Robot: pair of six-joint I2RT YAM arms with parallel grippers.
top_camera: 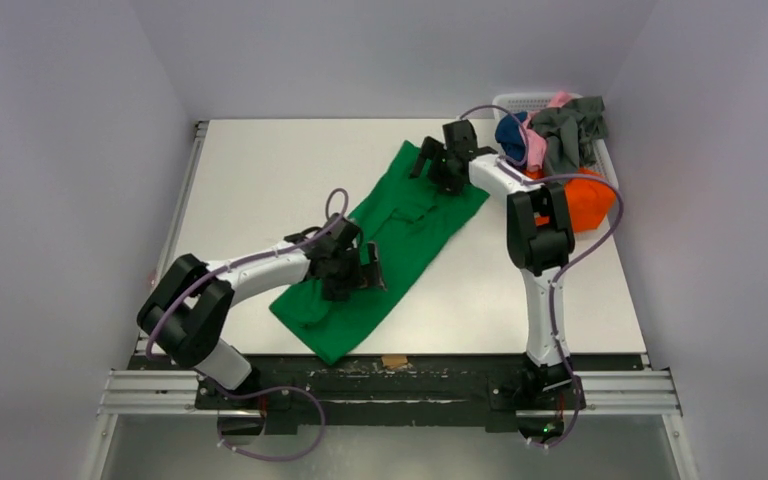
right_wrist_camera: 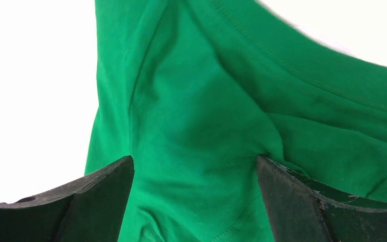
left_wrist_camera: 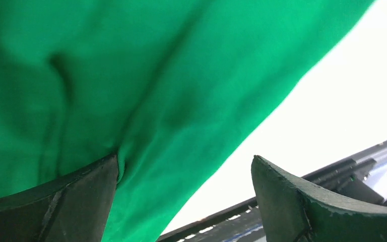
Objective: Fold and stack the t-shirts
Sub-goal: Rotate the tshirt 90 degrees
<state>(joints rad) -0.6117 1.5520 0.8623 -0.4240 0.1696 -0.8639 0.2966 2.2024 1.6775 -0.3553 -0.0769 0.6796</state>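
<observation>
1. On the white table (top_camera: 260, 170), the green shirt (top_camera: 390, 250) lies spread in a long diagonal strip, running from the front edge toward the far right.
2. The left arm stretches low, elbow bent, forearm over the shirt's near half. The left gripper (top_camera: 360, 272) points down with its jaws wide apart, holding nothing.
3. One of its fingers (left_wrist_camera: 80, 196) touches a crease in the cloth; the other hangs over bare table.
4. The right arm stands upright, then folds forward. The right gripper (top_camera: 438, 165) sits at the shirt's far end, jaws spread, both tips on green cloth.
5. The navy shirt (top_camera: 510, 135), pink shirt (top_camera: 537, 145) and grey shirt (top_camera: 575, 130) are heaped in the basket (top_camera: 520, 100), with the orange shirt (top_camera: 585, 200) at its near end.
</observation>
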